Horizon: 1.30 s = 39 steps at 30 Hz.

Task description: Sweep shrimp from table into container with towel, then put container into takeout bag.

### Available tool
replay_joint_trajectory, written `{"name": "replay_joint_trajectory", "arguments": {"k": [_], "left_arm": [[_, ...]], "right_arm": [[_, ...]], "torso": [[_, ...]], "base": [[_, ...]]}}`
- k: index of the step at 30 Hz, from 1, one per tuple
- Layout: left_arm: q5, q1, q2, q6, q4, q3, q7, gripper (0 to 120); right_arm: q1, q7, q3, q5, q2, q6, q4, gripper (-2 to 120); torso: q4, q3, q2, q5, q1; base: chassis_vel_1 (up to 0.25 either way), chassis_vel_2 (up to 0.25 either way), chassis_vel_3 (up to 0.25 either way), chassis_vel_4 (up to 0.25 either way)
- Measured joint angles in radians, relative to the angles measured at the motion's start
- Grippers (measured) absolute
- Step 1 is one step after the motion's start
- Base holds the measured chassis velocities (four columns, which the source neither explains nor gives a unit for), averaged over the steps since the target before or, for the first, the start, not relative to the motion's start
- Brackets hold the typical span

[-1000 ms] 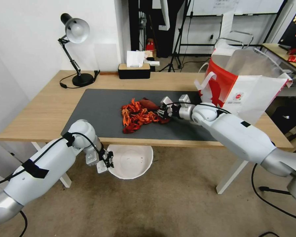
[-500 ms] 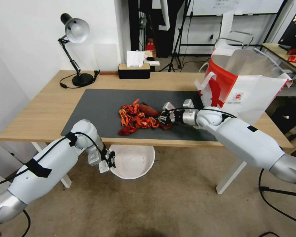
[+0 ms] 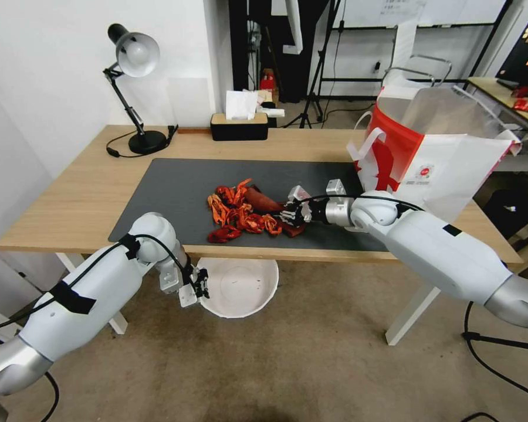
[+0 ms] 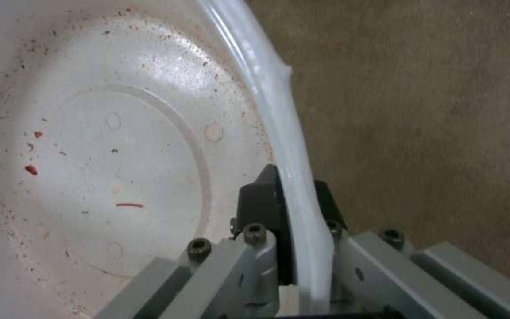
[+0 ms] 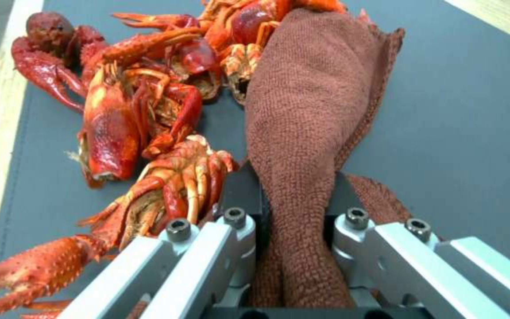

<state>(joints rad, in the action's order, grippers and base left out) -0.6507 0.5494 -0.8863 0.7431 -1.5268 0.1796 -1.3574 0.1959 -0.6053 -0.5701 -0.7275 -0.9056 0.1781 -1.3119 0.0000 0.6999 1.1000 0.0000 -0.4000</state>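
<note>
On the dark mat near the worktop's (image 3: pixel 82 199) front edge, the right claw (image 3: pixel 292 212) is clenched on the rust-brown towel (image 5: pixel 308 115), which lies against the heap of red shrimp (image 3: pixel 237 214). Below that front edge the left claw (image 3: pixel 195 285) pinches the rim of the white container (image 3: pixel 240 287), holding it under the heap. The takeout bag (image 3: pixel 434 152) stands open at the worktop's right end.

Count, head view: one table (image 3: pixel 70 199) with one dark mat (image 3: pixel 176 193), one container (image 3: pixel 240 287), one towel (image 3: pixel 263 200), one takeout bag (image 3: pixel 452 158), one desk lamp (image 3: pixel 136 58), one tissue box (image 3: pixel 239 125). Shrimp (image 3: pixel 237 214): one heap, individual count not resolvable. Grippers: two, left gripper (image 3: pixel 195 288) and right gripper (image 3: pixel 292 212).
</note>
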Motion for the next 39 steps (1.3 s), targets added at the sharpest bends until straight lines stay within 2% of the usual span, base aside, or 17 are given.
{"name": "replay_joint_trajectory", "arguments": {"k": [9, 28, 39], "left_arm": [[0.022, -0.015, 0.005, -0.015, 0.013, 0.010, -0.004, 0], [0.016, -0.031, -0.015, -0.005, 0.033, 0.016, -0.009, 0], [0.015, -0.043, -0.018, -0.002, 0.035, 0.023, -0.010, 0]], "right_arm": [[0.006, -0.025, -0.001, 0.002, 0.008, -0.009, -0.009, 10], [0.014, -0.117, 0.001, 0.007, 0.029, -0.041, -0.013, 10], [0.032, -0.204, 0.015, 0.011, 0.050, -0.047, -0.031, 10]], "torso": [[0.0000, 0.000, 0.000, 0.0000, 0.000], [0.0001, 0.000, 0.000, 0.0001, 0.000], [0.0000, 0.000, 0.000, 0.0000, 0.000]], "base": [[0.000, 0.000, 0.000, 0.000], [0.000, 0.000, 0.000, 0.000], [0.000, 0.000, 0.000, 0.000]]}}
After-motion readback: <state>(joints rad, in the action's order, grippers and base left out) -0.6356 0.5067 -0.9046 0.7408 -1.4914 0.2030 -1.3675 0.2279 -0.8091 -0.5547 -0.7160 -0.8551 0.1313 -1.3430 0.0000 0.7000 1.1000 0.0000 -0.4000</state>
